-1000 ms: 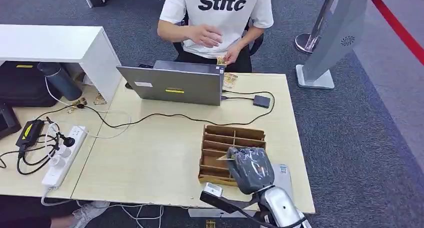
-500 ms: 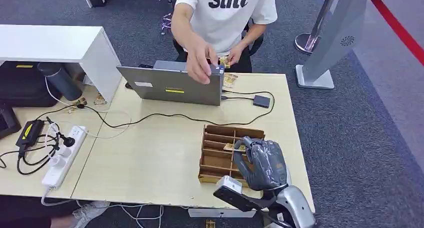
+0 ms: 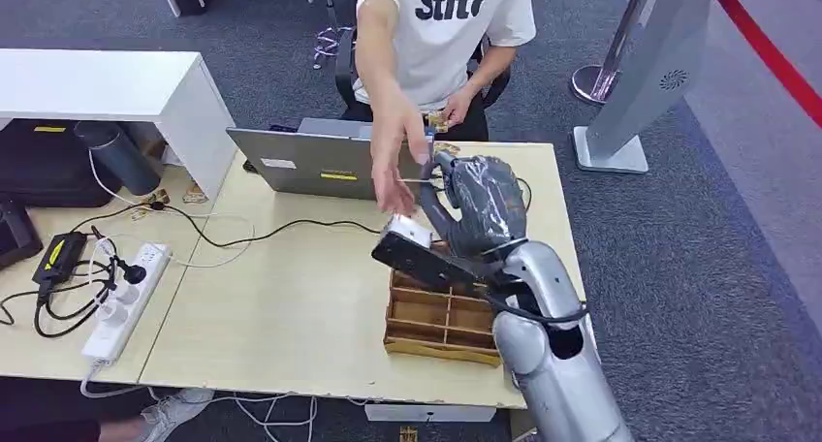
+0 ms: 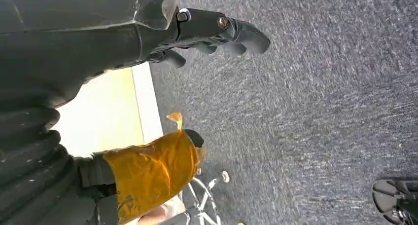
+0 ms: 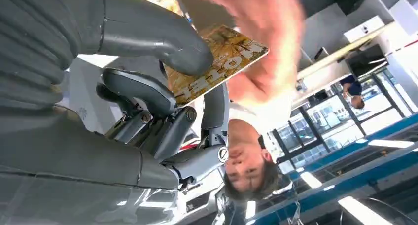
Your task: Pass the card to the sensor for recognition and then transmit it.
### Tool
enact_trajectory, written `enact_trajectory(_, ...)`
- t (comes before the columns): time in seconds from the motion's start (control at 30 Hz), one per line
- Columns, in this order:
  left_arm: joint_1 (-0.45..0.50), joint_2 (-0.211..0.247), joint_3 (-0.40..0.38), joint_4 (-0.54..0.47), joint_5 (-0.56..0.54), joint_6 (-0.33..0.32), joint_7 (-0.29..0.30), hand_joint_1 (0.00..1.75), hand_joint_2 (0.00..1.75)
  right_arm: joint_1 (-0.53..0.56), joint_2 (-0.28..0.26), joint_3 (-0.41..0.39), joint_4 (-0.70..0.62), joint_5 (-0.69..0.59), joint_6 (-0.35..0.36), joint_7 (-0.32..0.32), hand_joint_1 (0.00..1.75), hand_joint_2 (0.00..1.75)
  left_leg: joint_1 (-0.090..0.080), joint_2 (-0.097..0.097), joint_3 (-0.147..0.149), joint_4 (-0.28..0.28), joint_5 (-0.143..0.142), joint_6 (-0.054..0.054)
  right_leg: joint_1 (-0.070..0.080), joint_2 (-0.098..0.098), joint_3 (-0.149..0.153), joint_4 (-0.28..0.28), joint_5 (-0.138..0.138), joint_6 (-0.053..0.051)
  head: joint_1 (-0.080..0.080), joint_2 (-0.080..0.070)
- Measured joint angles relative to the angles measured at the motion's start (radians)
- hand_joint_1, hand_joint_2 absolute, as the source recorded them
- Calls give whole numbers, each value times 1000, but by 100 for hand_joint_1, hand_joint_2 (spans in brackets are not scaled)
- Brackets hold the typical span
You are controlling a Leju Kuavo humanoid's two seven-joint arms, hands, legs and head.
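Observation:
My right hand (image 3: pixel 480 205) is raised above the table's far right part, over the wooden organiser (image 3: pixel 436 318). It pinches a yellow-brown printed card (image 5: pixel 217 62) between the thumb (image 5: pixel 162 42) and the fingers. In the head view the card (image 3: pixel 419 180) shows edge-on at the fingertips. A person in a white shirt reaches across the laptop, and their hand (image 3: pixel 397 175) touches the card's far end (image 5: pixel 261 62). My arm hides the small dark sensor box. My left hand (image 4: pixel 212 32) hangs beside the table over grey carpet and holds nothing.
A grey laptop (image 3: pixel 310 161) stands at the table's far edge with a black cable running from it. A power strip (image 3: pixel 121 301) with plugs lies at the left, beside a white shelf (image 3: pixel 107 83). The person's other hand (image 3: pixel 448 108) holds more cards. A silver stand (image 3: pixel 630 83) rises at the right.
My right hand has lifted from the wooden organiser and carried the card up and forward. The person has stretched an arm over the laptop until their hand met the card.

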Motion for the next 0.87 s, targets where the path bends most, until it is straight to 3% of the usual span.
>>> enact_trajectory(0.23, -1, 6, -19, 0, -1, -2, -2, 0, 175, -111, 46, -7, 134, 12, 3, 21, 175, 175, 0, 0, 0, 0, 0, 0, 0, 0, 0, 0, 0, 0, 0, 0)
enact_trajectory(0.27, -1, 7, -21, 0, -1, -2, -2, 0, 175, -122, 53, -8, 151, 3, 8, 21, 75, 175, 0, 0, 0, 0, 0, 0, 0, 0, 0, 0, 0, 0, 0, 0)
enact_trajectory(0.3, -1, 8, -24, 0, -1, -3, -2, 0, 175, -130, 59, -9, 165, -8, 13, 15, 0, 175, 0, 0, 0, 0, 0, 0, 0, 0, -1, 0, 0, 0, 0, 0)
enact_trajectory(0.47, -1, 12, -28, 1, 0, -3, -9, 0, 175, -159, 85, -10, 239, -243, 116, -90, 0, 175, 0, 0, 0, 0, 0, 0, 0, 0, -1, 0, 0, 0, 0, 0)
enact_trajectory(0.63, 0, 19, -29, 6, 11, -2, -10, 0, 175, -155, 82, -35, 290, -388, 126, -138, 0, 175, 0, 0, 0, 0, 0, 0, 0, 0, -1, 0, 0, 0, 0, 0)
enact_trajectory(0.87, 0, 20, -29, 7, 14, 1, -7, 0, 175, -139, 67, -76, 307, -430, 133, -151, 0, 175, 0, 0, 0, 0, 0, 0, 0, 0, -1, 0, 0, 0, 0, 0)
